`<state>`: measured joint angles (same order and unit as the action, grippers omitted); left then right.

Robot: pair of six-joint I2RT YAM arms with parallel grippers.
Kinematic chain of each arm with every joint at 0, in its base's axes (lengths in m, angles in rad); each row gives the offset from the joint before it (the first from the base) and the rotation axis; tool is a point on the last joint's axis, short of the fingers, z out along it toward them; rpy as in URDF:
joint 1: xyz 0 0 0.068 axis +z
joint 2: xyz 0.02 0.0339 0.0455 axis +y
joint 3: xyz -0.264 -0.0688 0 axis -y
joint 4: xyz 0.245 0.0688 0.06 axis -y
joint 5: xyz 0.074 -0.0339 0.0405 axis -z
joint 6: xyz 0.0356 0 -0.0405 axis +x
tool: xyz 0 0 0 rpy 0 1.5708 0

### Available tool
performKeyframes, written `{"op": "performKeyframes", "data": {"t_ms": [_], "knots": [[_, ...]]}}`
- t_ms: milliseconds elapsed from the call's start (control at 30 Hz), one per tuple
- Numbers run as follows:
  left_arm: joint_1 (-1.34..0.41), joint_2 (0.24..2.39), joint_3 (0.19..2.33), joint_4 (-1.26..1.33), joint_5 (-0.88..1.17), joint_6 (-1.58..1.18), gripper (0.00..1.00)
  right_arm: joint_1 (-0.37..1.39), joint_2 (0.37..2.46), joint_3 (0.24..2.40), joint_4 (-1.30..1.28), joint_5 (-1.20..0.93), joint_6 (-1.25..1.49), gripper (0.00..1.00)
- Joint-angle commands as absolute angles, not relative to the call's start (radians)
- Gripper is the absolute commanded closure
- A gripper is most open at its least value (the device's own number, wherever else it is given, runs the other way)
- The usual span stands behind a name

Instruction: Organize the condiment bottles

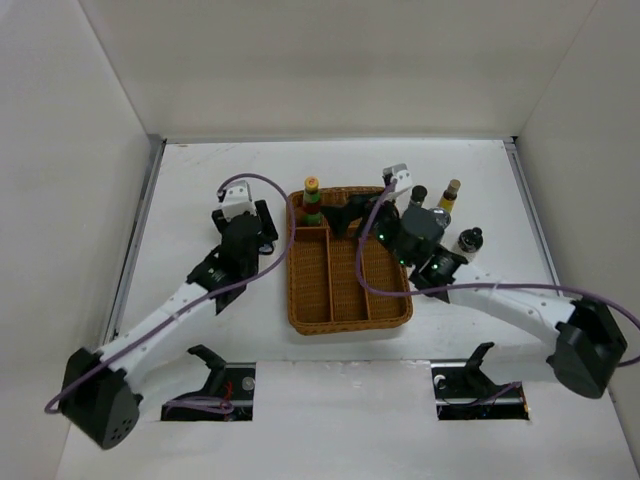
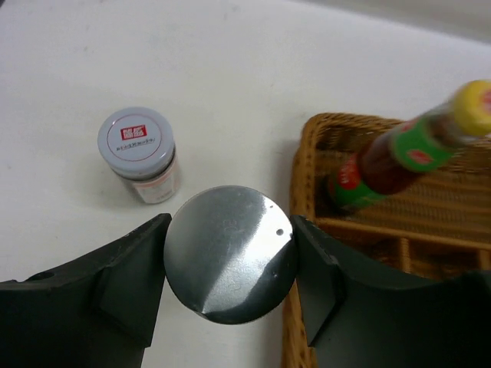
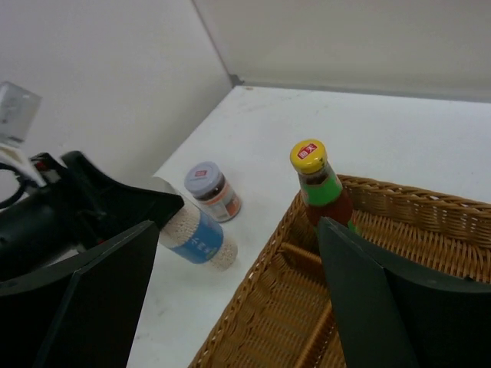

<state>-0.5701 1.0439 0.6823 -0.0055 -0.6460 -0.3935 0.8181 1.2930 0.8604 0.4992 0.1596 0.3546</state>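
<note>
The left pincer (image 2: 230, 257) is clamped on a white, blue-banded bottle (image 3: 196, 238), which is tilted just beside the brown wicker tray (image 3: 399, 211). Only the bottle's shiny round end is shown in the left wrist view. The right pincer (image 3: 239, 226) is held wide apart above the tray.

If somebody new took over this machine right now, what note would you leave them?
Left claw: closed on the white bottle with blue band, tilted, left of the wicker tray.
Right claw: open, empty, above the tray.
Done: red-green bottle stands in the tray's far-left corner.
Remaining: the gripped bottle, the grey-lidded jar beside it, the yellow bottle and dark bottle right of the tray.
</note>
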Motion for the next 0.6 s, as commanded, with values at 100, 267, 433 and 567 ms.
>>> {"op": "performKeyframes", "data": {"t_ms": [100,267,433,567], "knots": [[-0.764,0.781,0.745,-0.077,-0.736,-0.400,0.65,0.820,1.056,0.707,0.609,0.219,0.408,0.10],[-0.890,0.851,0.781,-0.065,-0.739,-0.433,0.65,0.785,0.960,0.612,0.603,0.232,0.429,0.10],[-0.923,1.015,0.808,0.049,-0.715,-0.425,0.64,0.780,0.897,0.548,0.598,0.256,0.439,0.10],[-0.889,1.120,0.816,0.115,-0.707,-0.411,0.63,0.782,0.879,0.502,0.598,0.281,0.459,0.10]]}}
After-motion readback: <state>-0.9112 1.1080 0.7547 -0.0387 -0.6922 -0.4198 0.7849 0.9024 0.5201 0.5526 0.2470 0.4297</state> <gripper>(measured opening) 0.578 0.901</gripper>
